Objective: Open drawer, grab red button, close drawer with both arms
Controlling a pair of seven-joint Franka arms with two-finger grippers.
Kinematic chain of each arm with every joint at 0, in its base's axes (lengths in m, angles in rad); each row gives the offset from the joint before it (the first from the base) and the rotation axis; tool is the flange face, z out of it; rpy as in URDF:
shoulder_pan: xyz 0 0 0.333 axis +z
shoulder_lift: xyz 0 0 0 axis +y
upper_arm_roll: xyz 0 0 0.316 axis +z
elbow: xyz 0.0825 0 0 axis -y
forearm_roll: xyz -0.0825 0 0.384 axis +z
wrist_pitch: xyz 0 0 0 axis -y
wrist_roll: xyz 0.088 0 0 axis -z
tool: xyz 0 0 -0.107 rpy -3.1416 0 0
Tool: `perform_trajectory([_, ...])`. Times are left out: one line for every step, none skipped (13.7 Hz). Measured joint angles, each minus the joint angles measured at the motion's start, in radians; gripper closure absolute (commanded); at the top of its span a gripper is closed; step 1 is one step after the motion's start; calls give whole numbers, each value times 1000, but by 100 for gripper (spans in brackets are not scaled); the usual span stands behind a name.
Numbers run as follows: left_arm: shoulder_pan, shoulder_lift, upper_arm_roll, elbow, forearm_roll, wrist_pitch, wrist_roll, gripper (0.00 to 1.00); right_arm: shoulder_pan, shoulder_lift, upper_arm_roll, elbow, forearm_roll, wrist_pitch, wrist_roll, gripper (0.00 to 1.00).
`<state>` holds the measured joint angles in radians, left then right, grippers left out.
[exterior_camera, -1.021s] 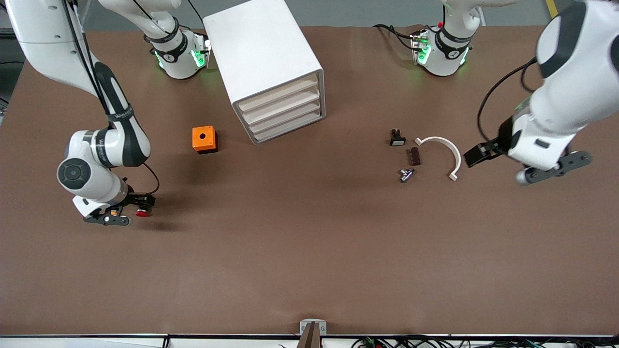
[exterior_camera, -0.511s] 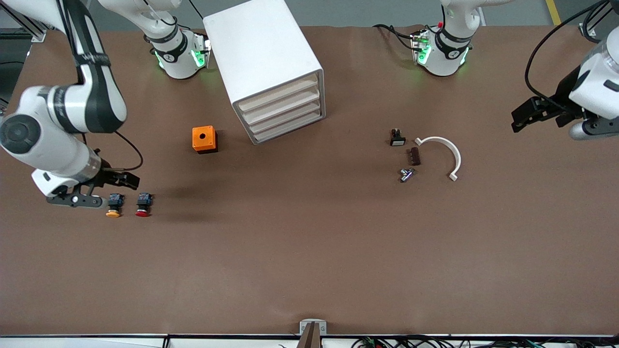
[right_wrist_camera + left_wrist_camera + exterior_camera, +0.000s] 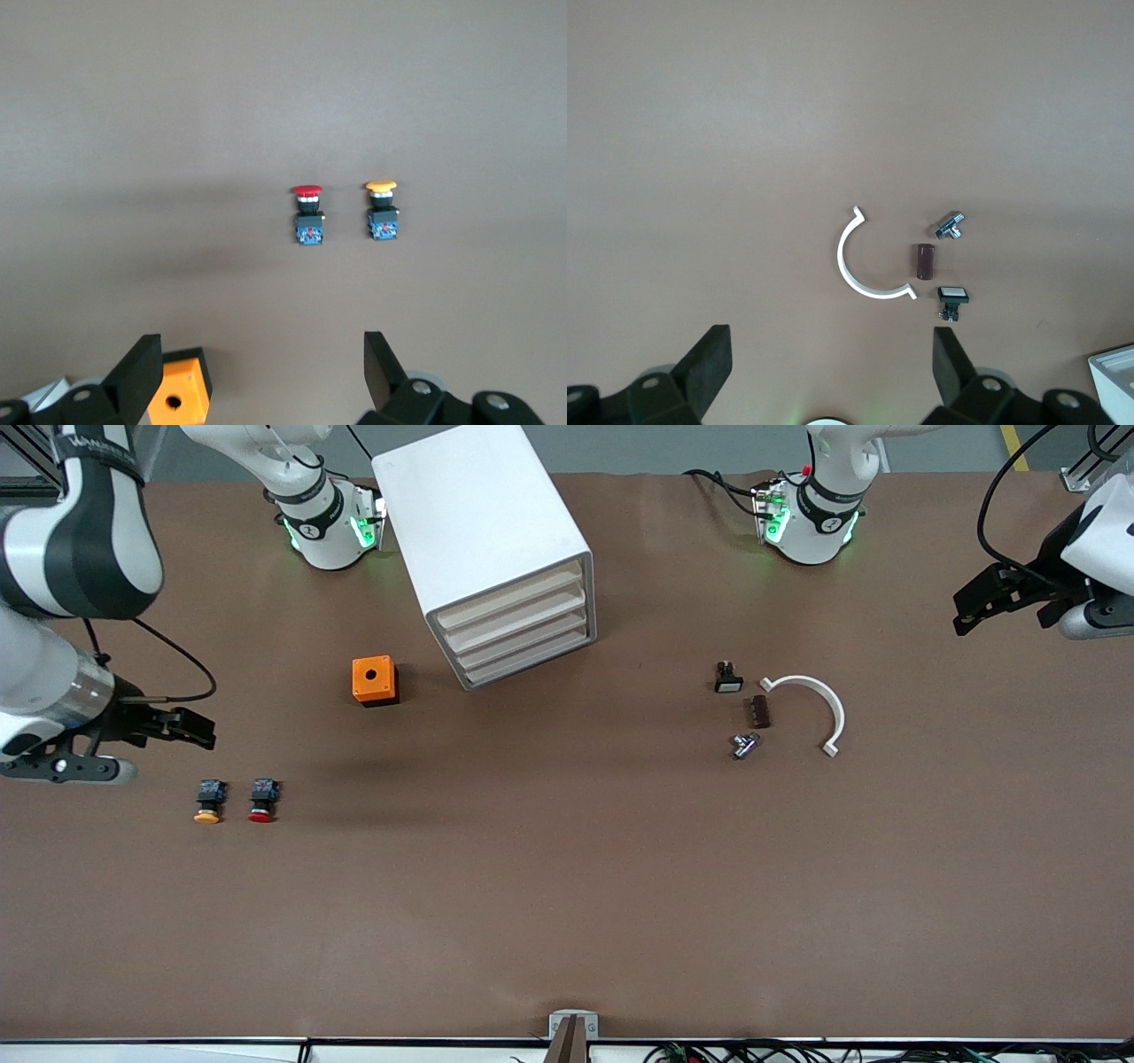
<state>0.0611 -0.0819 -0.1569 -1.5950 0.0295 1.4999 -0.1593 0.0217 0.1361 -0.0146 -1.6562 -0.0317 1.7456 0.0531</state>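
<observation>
The white cabinet (image 3: 483, 531) stands near the right arm's base, and all four beige-fronted drawers (image 3: 518, 633) are shut. The red-capped button (image 3: 262, 799) lies on the table beside a yellow-capped button (image 3: 208, 801); both also show in the right wrist view, the red one (image 3: 308, 215) and the yellow one (image 3: 383, 211). My right gripper (image 3: 197, 728) (image 3: 261, 350) is open and empty, raised over the table at the right arm's end, apart from both buttons. My left gripper (image 3: 970, 611) (image 3: 833, 341) is open and empty, raised over the left arm's end of the table.
An orange box with a hole (image 3: 375, 680) (image 3: 177, 398) sits beside the cabinet. Toward the left arm's end lie a black switch with a white face (image 3: 727, 677) (image 3: 951, 299), a brown block (image 3: 758, 711), a metal fitting (image 3: 744, 745) and a white arc (image 3: 811, 704) (image 3: 855, 266).
My right gripper let go of the red button, leaving it beside the yellow one, and drew up and away toward its table end. My left gripper rose away from the white arc.
</observation>
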Motion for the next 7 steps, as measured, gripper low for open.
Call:
perform_trajectory([-1,0,0,-1,-1,0,0,0,0,0,0,37,1,-38,-2,0])
perform_trajectory([-1,0,0,-1,-4,0,2,0,0,0,-1,72,1,-75,-3,0])
perform_trajectory([-1,0,0,-2,-10,0,8,0,-1,0,-3,105,1,-111,-4,0])
perform_trajectory([-1,0,0,-3,-13,-1,17,0,-2,0,-6,135,1,-141,-14,0])
perform_trajectory([-1,0,1,-3,-14,-4,24,0,-3,0,-10,163,1,-166,-39,0])
perform_trajectory([-1,0,2,-3,-14,-10,28,0,-6,0,-13,186,1,-184,-73,0])
perform_trajectory([-1,0,4,-3,-14,-13,30,0,-9,0,-15,204,1,-201,-106,0])
